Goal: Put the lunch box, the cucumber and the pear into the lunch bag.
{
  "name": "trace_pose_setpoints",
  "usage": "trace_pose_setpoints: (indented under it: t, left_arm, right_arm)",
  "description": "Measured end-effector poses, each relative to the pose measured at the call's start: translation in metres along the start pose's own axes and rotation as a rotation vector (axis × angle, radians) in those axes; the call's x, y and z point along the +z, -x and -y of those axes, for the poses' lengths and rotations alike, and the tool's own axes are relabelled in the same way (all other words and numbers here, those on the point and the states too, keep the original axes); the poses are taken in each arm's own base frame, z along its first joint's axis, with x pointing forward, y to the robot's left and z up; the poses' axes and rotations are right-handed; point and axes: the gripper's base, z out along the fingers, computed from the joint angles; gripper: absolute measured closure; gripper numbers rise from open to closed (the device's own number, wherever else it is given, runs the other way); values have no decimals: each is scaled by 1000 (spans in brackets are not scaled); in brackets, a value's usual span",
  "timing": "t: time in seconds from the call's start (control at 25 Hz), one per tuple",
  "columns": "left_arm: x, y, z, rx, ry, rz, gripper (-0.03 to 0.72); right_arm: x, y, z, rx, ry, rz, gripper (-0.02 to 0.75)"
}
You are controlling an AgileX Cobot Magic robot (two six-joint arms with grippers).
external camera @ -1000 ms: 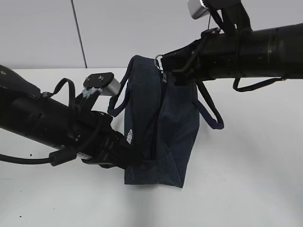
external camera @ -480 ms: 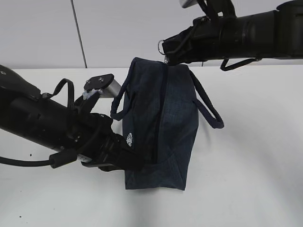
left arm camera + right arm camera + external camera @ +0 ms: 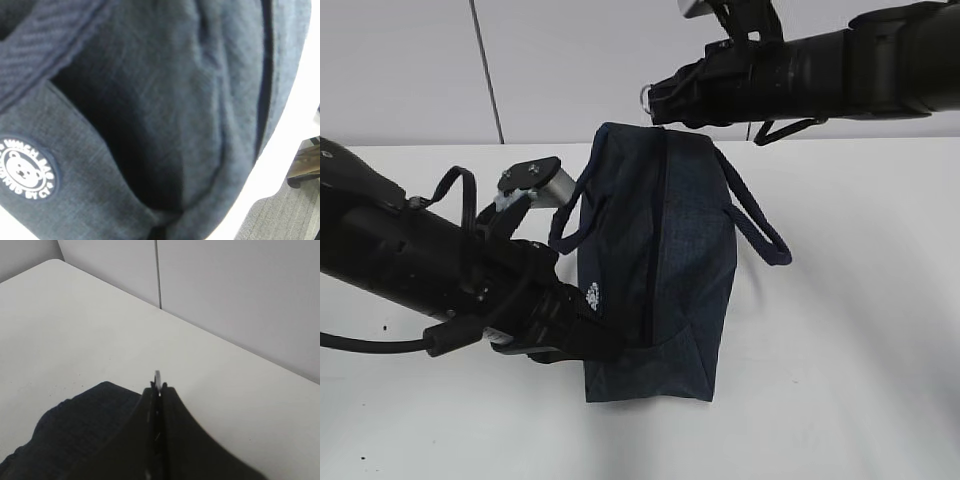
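The dark navy lunch bag (image 3: 670, 260) lies on the white table with its black zipper (image 3: 652, 240) running along the top face. My left gripper (image 3: 603, 343) is shut against the bag's lower left side. In the left wrist view bunched bag fabric (image 3: 150, 100) and a round bear badge (image 3: 27, 170) fill most of the frame, and the fingers are hidden. My right gripper (image 3: 657, 100) hangs just above the bag's far end, shut on the silver ring pull (image 3: 646, 97), which pokes out between its fingertips (image 3: 157, 376). The lunch box, cucumber and pear are out of view.
Two rope handles loop out from the bag, one on the left (image 3: 570, 215) and one on the right (image 3: 760, 225). A grey panelled wall (image 3: 570, 60) stands behind the table. Past the table edge, floor and a dark chair leg (image 3: 302, 167) show.
My right gripper has moved farther across the table and shifted left with the ring pull, from the bag's top corner to just past it. The bag's far end has dropped flatter. The left arm has held still.
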Motion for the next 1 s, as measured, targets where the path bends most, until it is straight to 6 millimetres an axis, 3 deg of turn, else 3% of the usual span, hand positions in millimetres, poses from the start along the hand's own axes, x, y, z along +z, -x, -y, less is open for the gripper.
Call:
trace_pose_setpoints:
  t: [0.24, 0.48, 0.68, 0.8, 1.0]
  left_arm:
    - [0, 0, 0, 1, -1, -1, 700]
    - [0, 0, 0, -13, -4, -3, 700]
    - [-1, 0, 1, -17, -2, -1, 683]
    - [-7, 3, 4, -26, 7, 23, 628]
    - [-25, 9, 17, -29, 1, 84, 417]
  right_arm:
    - [5, 1, 1, 119, 38, 13, 732]
    - [-3, 1, 10, 278, 127, 22, 732]
    - [-11, -5, 18, 307, 185, -49, 732]
    - [-13, -6, 16, 318, 242, -68, 732]
    - [-18, -10, 13, 355, 317, -129, 732]
